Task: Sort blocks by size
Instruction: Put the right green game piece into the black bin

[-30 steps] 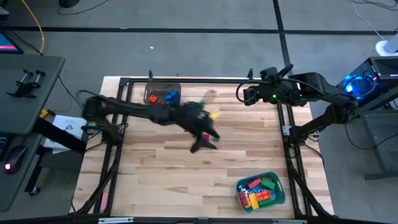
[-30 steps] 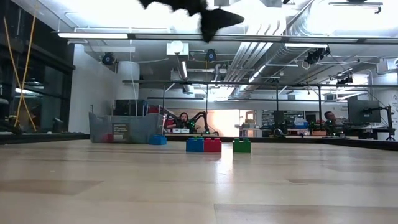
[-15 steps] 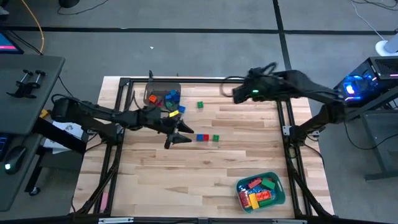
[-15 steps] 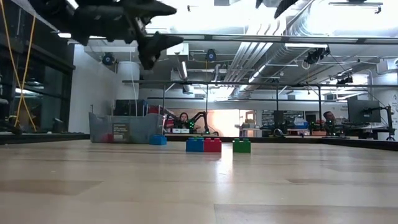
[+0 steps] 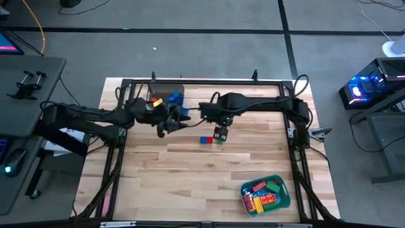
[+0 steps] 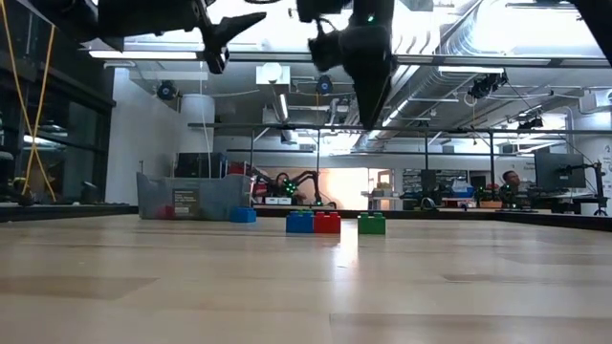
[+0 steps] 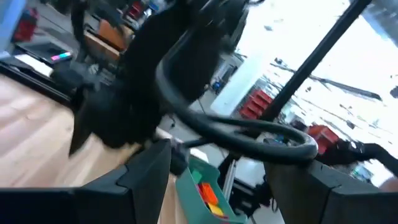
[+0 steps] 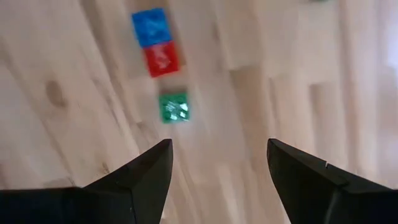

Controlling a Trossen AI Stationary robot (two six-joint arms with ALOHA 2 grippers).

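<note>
three small blocks sit in a row near the middle of the table: a blue block touching a red block, and a green block just beside them with a small gap. in the low view they stand side by side at the centre of the frame, blue, red, green.

the right gripper hangs above the table just over the green block, its arm reaching in from the right edge of the high frame. in the right wrist view its two fingers stand spread apart with nothing between them, and the three blocks lie on the wood beyond.

the left gripper hovers in the upper left part of the table, beside the grey bin at the far edge. its fingers are apart and hold nothing. the grey bin holds a few blocks: orange and blue ones show, and a blue block lies on the table close by.

in the lower right of the high frame a teal bin holds a heap of red, yellow, green and orange blocks.

in the low view, people sit at desks far behind the table.
</note>
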